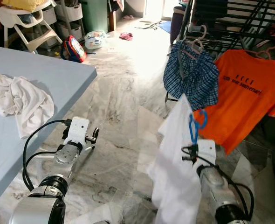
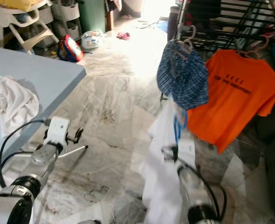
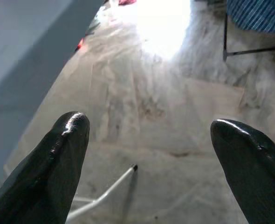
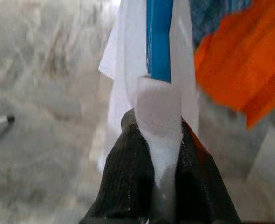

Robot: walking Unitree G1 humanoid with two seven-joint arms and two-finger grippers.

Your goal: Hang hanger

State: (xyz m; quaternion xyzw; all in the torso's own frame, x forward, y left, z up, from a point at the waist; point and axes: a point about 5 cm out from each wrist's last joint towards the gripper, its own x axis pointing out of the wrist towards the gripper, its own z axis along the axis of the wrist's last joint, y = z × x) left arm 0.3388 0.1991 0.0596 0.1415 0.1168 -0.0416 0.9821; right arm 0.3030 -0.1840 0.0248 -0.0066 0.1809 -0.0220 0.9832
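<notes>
Right wrist view: right end effector (image 4: 158,154) clenched on one blue hanger (image 4: 159,39) carrying a white shirt (image 1: 175,163); left end effector (image 3: 151,154) spread, idle.

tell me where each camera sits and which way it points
Left eye view: on the head, looking forward and down at marble floor, black drying rack and pale blue table; both silver arms show.
Right eye view: same scene beside it, sharing the orange t-shirt.
Left wrist view: along the open left gripper, over floor.
Right wrist view: along the right gripper, shut on the blue plastic hanger carrying a white garment.
</notes>
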